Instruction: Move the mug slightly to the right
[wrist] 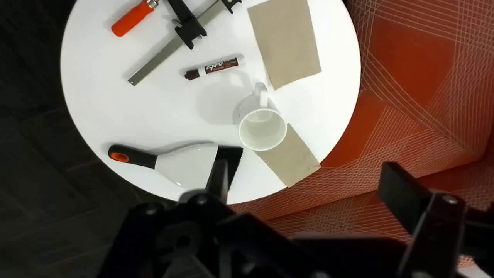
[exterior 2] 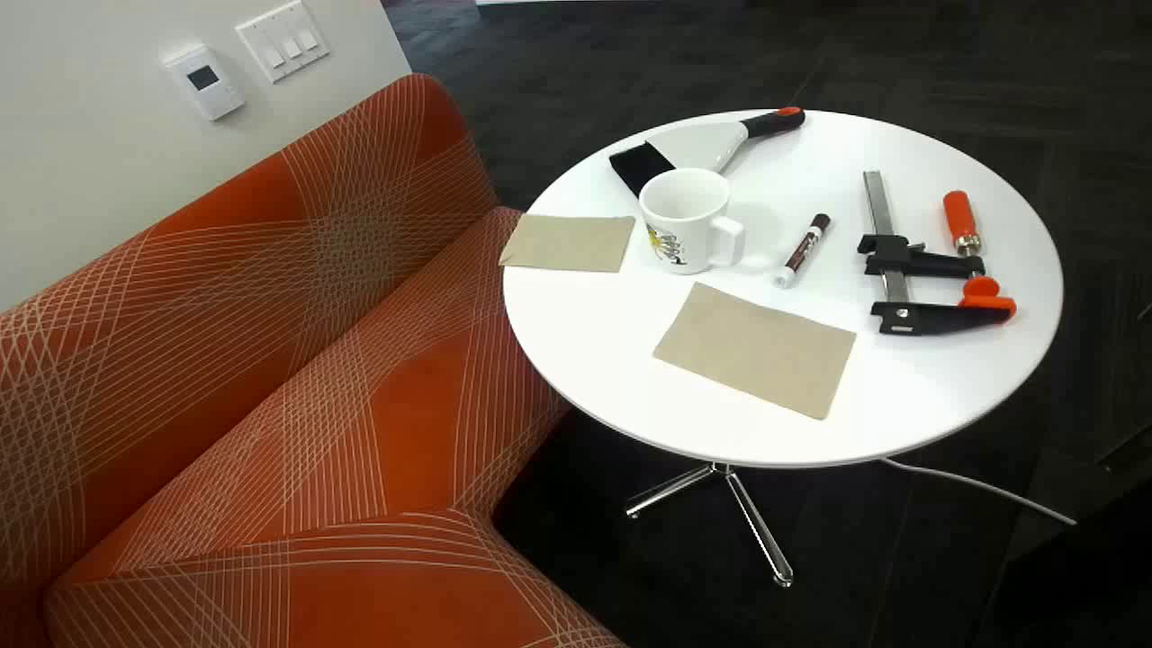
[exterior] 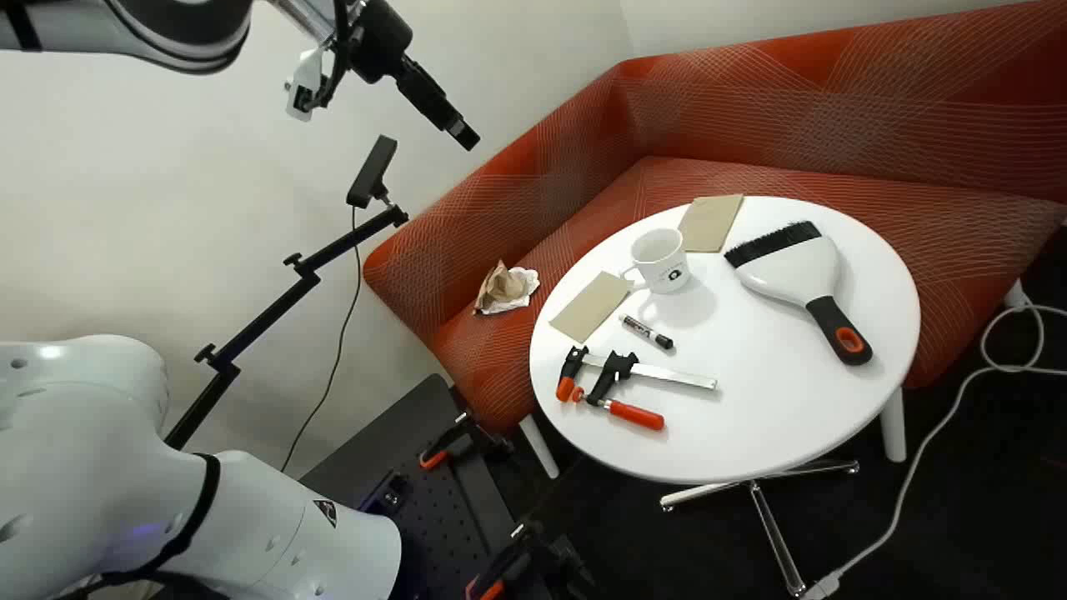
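Note:
The white mug (exterior: 664, 265) stands upright on the round white table between two tan paper pieces. In an exterior view, the mug (exterior 2: 686, 225) shows a printed mark and its handle points left. In the wrist view, I look down into the mug (wrist: 262, 130); its handle points toward the top. My gripper (exterior: 463, 133) is high above the table, well apart from the mug, to its upper left in that exterior view. In the wrist view, the gripper (wrist: 303, 177) has its fingers wide apart with nothing between them. The gripper is out of frame in an exterior view.
On the table (exterior: 775, 433) are a brush (exterior: 796, 275), a marker (exterior: 646, 331), a clamp (exterior: 625, 387) and tan papers (exterior: 592, 307) (exterior: 711, 223). The near paper lies close to the mug's handle. A red sofa (exterior: 834, 108) borders the table. A camera arm (exterior: 308, 279) stands near the robot.

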Available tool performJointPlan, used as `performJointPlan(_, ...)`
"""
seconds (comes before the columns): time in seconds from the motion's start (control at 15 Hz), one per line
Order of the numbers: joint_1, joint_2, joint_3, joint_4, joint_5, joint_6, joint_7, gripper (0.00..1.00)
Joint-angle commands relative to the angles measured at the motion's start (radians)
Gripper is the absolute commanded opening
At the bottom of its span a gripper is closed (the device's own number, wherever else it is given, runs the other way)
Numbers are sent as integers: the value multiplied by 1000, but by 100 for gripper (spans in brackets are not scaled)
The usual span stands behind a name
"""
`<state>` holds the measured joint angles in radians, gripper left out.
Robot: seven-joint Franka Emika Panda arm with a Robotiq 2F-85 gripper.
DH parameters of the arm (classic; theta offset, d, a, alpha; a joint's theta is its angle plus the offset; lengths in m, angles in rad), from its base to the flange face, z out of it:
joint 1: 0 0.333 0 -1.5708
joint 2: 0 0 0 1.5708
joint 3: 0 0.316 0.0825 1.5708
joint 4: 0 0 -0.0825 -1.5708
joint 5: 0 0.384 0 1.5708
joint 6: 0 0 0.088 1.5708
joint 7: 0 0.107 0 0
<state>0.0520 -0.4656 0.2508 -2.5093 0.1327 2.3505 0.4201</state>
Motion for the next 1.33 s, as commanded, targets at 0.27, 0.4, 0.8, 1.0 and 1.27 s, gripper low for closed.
performJointPlan(0.27,11,1,-11,2,-8,-2,5,100)
performJointPlan(0.4,11,1,-11,2,-8,-2,5,100)
performJointPlan(0.8,-42,130,8,68,-101,39,48,100)
performJointPlan(1.0,-74,256,6,124,-187,80,95,100)
performJointPlan(1.27,-72,456,-29,216,-298,106,150,100)
